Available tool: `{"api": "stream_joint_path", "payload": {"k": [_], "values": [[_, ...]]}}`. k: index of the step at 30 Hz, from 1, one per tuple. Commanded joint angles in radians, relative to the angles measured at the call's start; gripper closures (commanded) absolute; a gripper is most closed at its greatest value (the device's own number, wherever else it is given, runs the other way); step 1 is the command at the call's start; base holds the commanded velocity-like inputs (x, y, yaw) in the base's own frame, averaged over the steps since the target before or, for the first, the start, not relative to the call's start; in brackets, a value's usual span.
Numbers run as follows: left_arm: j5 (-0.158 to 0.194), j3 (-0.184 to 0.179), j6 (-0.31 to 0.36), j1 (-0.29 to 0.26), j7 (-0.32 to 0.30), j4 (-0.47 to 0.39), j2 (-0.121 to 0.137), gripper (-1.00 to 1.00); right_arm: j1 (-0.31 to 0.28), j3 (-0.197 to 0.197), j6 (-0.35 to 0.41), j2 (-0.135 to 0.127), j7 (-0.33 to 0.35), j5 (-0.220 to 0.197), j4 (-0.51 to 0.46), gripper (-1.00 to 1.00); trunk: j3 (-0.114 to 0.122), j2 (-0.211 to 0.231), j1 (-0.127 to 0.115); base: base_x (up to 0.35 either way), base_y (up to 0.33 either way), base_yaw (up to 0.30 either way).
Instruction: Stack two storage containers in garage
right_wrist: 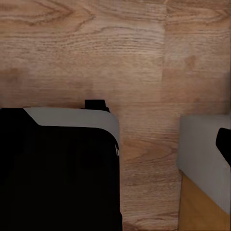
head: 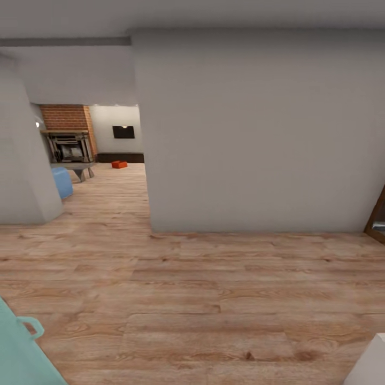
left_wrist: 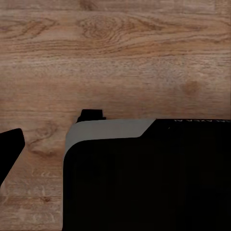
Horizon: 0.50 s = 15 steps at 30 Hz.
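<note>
Robot in hallway; one storage container [head: 119, 164] sits far off on the living room wood floor [head: 214, 299] near the fireplace [head: 69, 145]. Nothing moved yet. End effector states: cannot tell for either.

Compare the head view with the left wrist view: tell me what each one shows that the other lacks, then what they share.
Head view alone: a grey wall ahead, and past its left edge a room with a brick fireplace, a black TV, a blue seat and one orange-red storage container on the planks far off.

Left wrist view alone: a close look straight down at a black and grey part of the robot's body.

Both: the light wood plank floor.
</note>
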Motion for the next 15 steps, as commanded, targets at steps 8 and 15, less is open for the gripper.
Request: {"api": "stream_joint_path", "payload": {"k": [8,15], "values": [[0.000,0.001,-0.004,-0.001,0.003,0.001,0.000,-1.00,-0.001,0.008,-0.005,0.001,-0.001,-0.009,0.003,-1.00,-0.001,-0.001,0.001,0.322,0.000,0.267],[0.000,0.001,-0.003,-0.001,0.003,0.001,0.000,-1.00,-0.001,0.008,-0.005,0.001,-0.001,-0.009,0.003,-1.00,-0.001,-0.001,0.001,0.322,0.000,0.252]]}}
